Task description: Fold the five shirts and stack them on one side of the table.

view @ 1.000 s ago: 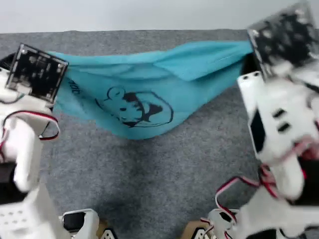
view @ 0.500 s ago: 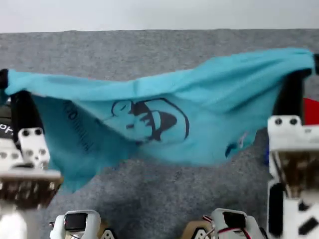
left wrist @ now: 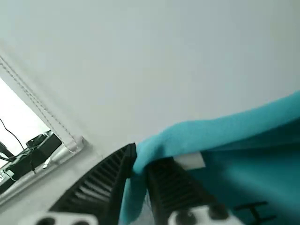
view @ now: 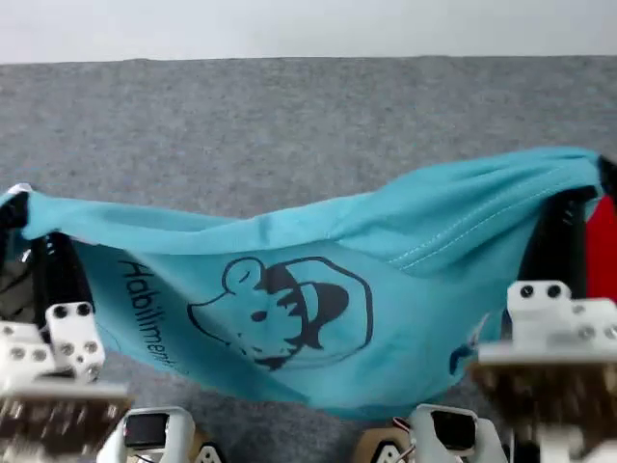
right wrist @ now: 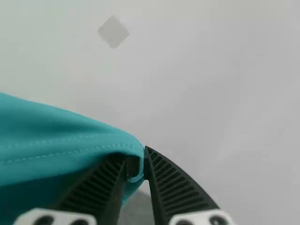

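A teal shirt (view: pixel 289 289) with a dark cartoon print hangs stretched in the air between my two grippers, its lower edge sagging over the front of the table. My left gripper (view: pixel 13 207) is shut on its left top corner, with black ridged fingers (left wrist: pixel 173 187) clamping the teal shirt's cloth (left wrist: pixel 154 145). My right gripper (view: pixel 603 176) is shut on the right top corner; the hem of the teal shirt (right wrist: pixel 70 145) runs into my right gripper (right wrist: pixel 136 168).
The grey table covering (view: pixel 289 125) lies bare behind the shirt, up to a white wall. A red item (view: pixel 604 246) shows at the right edge behind the right arm. Both arm bases (view: pixel 149 434) (view: pixel 453 434) stand at the front edge.
Both arms have swung up and toward the front edge, carrying the shirt off the far part of the table. It now hangs lower and closer, print facing the camera.
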### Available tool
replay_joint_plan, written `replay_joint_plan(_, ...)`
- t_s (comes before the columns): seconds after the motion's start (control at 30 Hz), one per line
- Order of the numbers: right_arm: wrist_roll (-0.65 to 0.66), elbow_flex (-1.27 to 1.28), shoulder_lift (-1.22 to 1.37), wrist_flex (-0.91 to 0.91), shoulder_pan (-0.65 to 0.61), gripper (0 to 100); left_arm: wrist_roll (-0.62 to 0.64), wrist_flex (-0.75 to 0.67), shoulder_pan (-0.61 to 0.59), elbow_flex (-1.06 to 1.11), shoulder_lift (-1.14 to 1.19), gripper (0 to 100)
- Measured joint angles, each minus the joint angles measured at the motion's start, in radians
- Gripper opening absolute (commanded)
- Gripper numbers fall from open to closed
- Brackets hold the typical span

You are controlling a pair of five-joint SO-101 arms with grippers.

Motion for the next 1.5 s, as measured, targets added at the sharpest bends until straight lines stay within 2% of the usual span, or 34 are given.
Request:
replay_joint_plan(0.17,0.0,0.192,0.011,0.0,0.0,1.0,-0.051,-0.002,0.006,0.204,0.0,0)
replay_joint_plan(0.23,0.0,0.288,0.04,-0.031,0.0,1.0,-0.094,-0.057,0.009,0.324,0.002,0)
replay_joint_plan(0.4,0.0,0.591,0.097,-0.21,0.002,1.0,-0.123,-0.359,0.011,0.666,0.017,0)
replay_joint_plan(0.53,0.002,0.841,0.109,-0.454,0.0,1.0,-0.123,-0.669,0.011,0.916,0.04,0)
replay_joint_plan(0.63,0.003,1.008,0.153,-0.654,0.0,1.0,-0.12,-0.852,0.012,0.994,0.132,0)
replay_joint_plan(0.83,0.003,1.117,0.304,-0.967,0.0,1.0,-0.124,-1.076,0.012,0.954,0.434,0)
replay_joint_plan(1.03,0.003,1.083,0.529,-1.175,0.0,1.0,-0.124,-1.163,0.014,0.71,0.799,0)
replay_joint_plan(1.27,0.003,0.789,0.844,-1.227,0.0,1.0,-0.124,-1.178,0.014,0.344,1.217,0)
replay_joint_plan(1.5,0.003,0.509,1.073,-1.209,-0.02,1.0,-0.124,-1.165,0.018,0.092,1.468,0)
